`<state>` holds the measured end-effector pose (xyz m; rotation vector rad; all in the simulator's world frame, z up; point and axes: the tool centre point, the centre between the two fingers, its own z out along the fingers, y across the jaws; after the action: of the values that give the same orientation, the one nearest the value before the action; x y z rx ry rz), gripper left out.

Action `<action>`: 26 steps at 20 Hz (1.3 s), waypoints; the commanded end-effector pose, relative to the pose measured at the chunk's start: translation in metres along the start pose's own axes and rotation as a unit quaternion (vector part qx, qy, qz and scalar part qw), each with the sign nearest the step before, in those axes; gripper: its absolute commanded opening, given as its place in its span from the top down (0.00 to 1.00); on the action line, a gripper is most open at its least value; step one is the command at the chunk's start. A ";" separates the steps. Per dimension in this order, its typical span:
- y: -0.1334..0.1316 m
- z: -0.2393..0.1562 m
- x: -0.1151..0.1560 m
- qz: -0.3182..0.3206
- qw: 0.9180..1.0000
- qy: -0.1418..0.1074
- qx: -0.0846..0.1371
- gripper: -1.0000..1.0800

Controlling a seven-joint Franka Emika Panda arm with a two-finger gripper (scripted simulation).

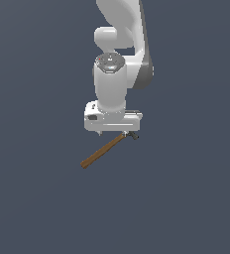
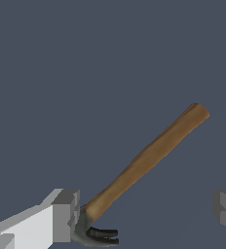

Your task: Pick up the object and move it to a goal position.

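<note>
A flat, uniform dark blue-grey surface (image 1: 37,198) is seen on all sides of the arm, reaching every edge of both views. On it lies the small claw hammer with a slim brown wooden handle and a dark grey curved metal head (image 1: 103,151), just below the arm in the exterior view. Its handle runs diagonally, the free end toward that view's lower left and the head tucked under the hand's edge on that view's right.

The white Panda arm (image 1: 119,54) is seen coming down from the top of the exterior view, its wrist pointed straight down and the broad white hand set level above the hammer's head end. The gripper (image 2: 146,214) is spread wide: in the wrist view one grey finger (image 2: 64,216) stands right beside the dark head, and the other finger shows only at the far picture edge, well apart. Whether the near finger touches the head cannot be told. Nothing is held between the fingers.
</note>
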<state>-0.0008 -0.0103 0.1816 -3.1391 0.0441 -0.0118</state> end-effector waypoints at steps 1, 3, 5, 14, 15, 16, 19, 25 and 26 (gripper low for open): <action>0.000 0.000 0.000 0.000 1.000 0.000 0.000 0.04; 0.003 -0.001 0.000 0.003 1.000 0.000 -0.001 0.04; 0.011 -0.003 0.000 0.011 1.000 0.001 -0.003 0.04; 0.035 -0.009 0.000 0.033 0.999 0.003 -0.010 0.04; 0.035 -0.008 0.000 0.035 0.999 0.003 -0.010 0.04; 0.035 -0.008 0.000 0.037 0.999 0.003 -0.010 0.04; 0.035 -0.005 -0.001 0.048 0.999 0.002 -0.009 0.04; 0.034 0.008 -0.005 0.089 0.996 0.002 -0.006 0.04; 0.033 0.011 -0.006 0.098 0.995 0.002 -0.005 0.04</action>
<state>-0.0064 -0.0439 0.1747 -3.1355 0.3125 -0.0175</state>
